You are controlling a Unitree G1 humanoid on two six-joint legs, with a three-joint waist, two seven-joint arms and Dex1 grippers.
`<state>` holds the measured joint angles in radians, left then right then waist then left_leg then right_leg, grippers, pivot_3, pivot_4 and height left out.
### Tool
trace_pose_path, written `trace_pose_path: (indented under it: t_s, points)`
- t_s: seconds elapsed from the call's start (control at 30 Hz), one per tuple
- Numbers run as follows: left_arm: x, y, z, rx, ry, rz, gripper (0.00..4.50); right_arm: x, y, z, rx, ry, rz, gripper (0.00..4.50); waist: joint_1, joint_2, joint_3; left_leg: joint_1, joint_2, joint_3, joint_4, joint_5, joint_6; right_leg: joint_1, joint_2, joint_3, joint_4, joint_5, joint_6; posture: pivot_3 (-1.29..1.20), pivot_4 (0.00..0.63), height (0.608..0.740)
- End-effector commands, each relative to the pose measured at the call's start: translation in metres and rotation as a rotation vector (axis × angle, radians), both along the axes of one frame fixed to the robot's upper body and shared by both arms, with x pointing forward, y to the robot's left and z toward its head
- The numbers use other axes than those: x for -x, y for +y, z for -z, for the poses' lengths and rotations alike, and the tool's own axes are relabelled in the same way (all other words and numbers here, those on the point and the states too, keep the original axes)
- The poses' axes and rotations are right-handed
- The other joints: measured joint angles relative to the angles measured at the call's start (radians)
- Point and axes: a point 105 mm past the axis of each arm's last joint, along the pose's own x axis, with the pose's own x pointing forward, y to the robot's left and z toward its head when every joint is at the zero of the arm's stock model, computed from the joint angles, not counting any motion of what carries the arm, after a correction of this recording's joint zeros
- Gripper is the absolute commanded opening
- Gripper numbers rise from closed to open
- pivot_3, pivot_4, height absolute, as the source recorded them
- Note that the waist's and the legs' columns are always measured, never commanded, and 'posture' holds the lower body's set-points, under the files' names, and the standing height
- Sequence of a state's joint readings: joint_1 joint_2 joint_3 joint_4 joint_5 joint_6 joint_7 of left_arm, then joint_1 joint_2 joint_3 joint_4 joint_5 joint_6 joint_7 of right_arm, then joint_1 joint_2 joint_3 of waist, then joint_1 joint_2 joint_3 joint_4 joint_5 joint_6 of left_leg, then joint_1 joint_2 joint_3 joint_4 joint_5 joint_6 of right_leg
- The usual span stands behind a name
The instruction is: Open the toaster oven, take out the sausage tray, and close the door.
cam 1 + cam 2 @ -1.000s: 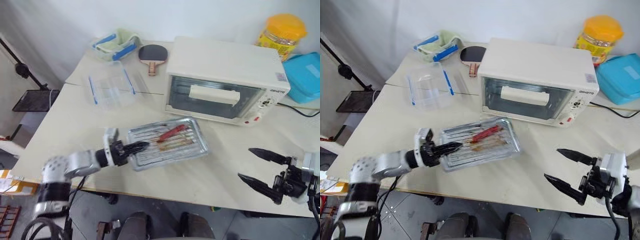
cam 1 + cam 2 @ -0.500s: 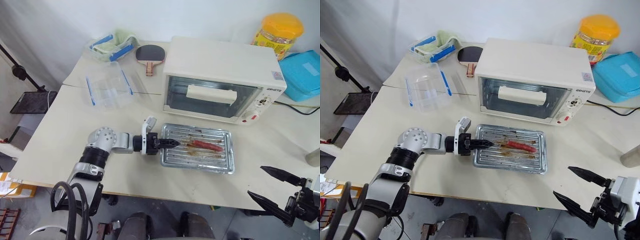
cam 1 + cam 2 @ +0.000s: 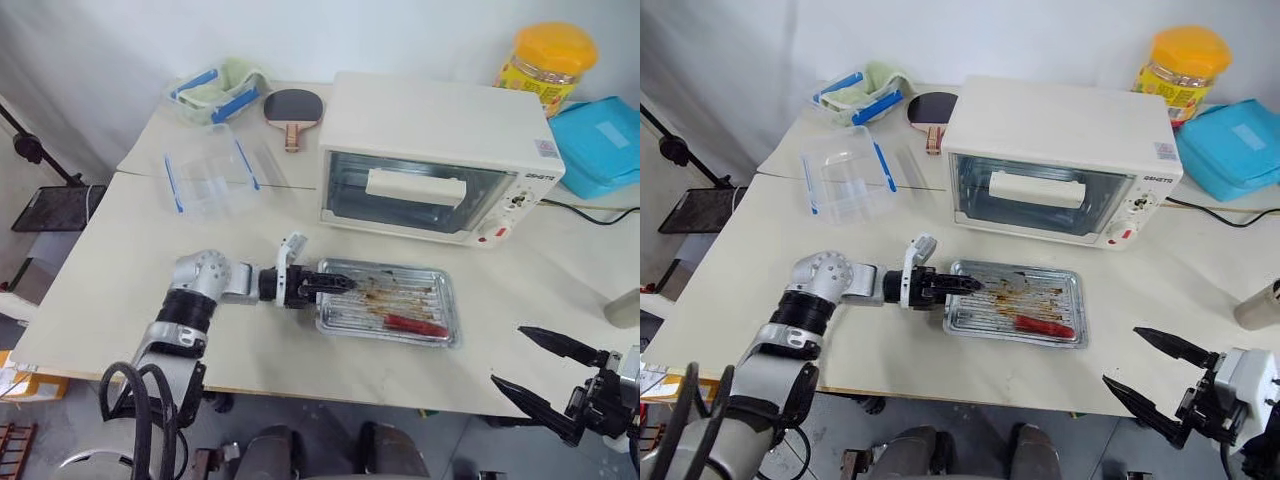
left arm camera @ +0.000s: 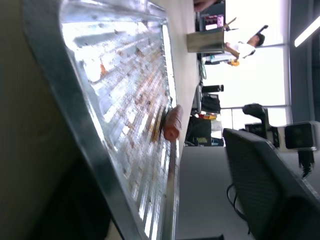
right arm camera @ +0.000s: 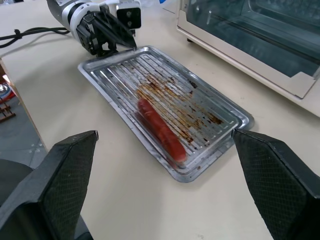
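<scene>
**Tray resting on surface before shut oven**

Tray (image 3: 388, 305), stiff, thin, probably light and greasy, is lying before the oven (image 3: 437, 157). Left tool (image 3: 335, 284) is straddling its left rim, grip unclear; that rim looks best for holding. Right tool (image 3: 538, 371) is gaping, empty.

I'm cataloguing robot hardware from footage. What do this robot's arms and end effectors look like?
The left arm has rounded silver-grey joint housings, a black wrist section and a small white block near the wrist, with black cables looped near the shoulder. Both the left end effector and the right end effector have two black, pointed fingers; the right fingers' inner faces carry a fine crosshatch texture.
</scene>
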<state>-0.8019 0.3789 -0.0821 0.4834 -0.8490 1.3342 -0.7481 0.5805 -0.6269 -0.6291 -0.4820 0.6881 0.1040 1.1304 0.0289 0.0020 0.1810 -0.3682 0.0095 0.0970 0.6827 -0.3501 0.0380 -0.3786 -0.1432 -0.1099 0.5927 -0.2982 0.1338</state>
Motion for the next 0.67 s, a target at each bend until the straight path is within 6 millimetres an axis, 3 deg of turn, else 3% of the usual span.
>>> trace_pose_path:
  t_s: [0.03, 0.13, 0.27, 0.37, 0.5, 0.67]
  points:
    - [0.002, 0.032, 0.004, -0.098, -0.216, -0.034, 4.49, -0.002, 0.0, -0.001, 0.009, -0.004, -0.016, 4.5, -0.009, 0.0, 0.0, 0.0, 0.0, 0.0, 0.0, 0.0, 0.0, 0.0, 0.0, 0.0, 0.0, 0.0, 0.0, 0.0, 0.15, 0.74]
    - [0.011, 0.058, -0.003, -0.122, -0.556, -0.037, 4.49, -0.007, 0.0, 0.0, 0.004, 0.002, -0.037, 4.5, -0.017, 0.001, -0.001, 0.002, 0.003, 0.001, -0.001, 0.0, -0.002, 0.001, 0.001, 0.002, 0.001, -0.001, -0.002, 0.0, 0.15, 0.74]
    - [0.034, 0.088, 0.004, -0.234, -0.874, 0.088, 4.49, -0.014, 0.001, 0.0, 0.003, 0.004, -0.072, 4.5, -0.024, 0.001, -0.001, 0.002, 0.003, 0.0, -0.001, -0.001, -0.003, 0.0, -0.005, 0.005, 0.0, -0.002, -0.004, 0.0, 0.15, 0.74]
    - [0.038, 0.111, -0.001, -0.293, -1.122, 0.075, 4.49, -0.022, 0.004, -0.001, -0.001, -0.001, -0.114, 4.5, -0.018, 0.002, 0.0, 0.0, 0.003, -0.001, -0.001, -0.004, -0.008, -0.003, -0.007, 0.005, -0.003, -0.003, -0.005, 0.0, 0.15, 0.74]
    - [0.04, 0.129, -0.008, -0.345, -1.244, 0.044, 4.49, -0.03, 0.007, -0.005, 0.002, -0.016, -0.154, 4.5, -0.003, 0.002, 0.0, -0.002, 0.003, -0.001, -0.001, -0.004, -0.006, -0.005, -0.008, 0.005, -0.002, -0.003, -0.005, 0.0, 0.15, 0.74]
    - [0.053, 0.133, -0.015, -0.347, -1.335, 0.109, 4.49, -0.031, 0.013, -0.006, 0.004, -0.011, -0.221, 4.5, -0.005, 0.003, 0.0, -0.003, 0.003, -0.001, -0.001, -0.004, -0.001, -0.004, -0.007, 0.002, 0.001, -0.003, -0.005, 0.0, 0.15, 0.74]
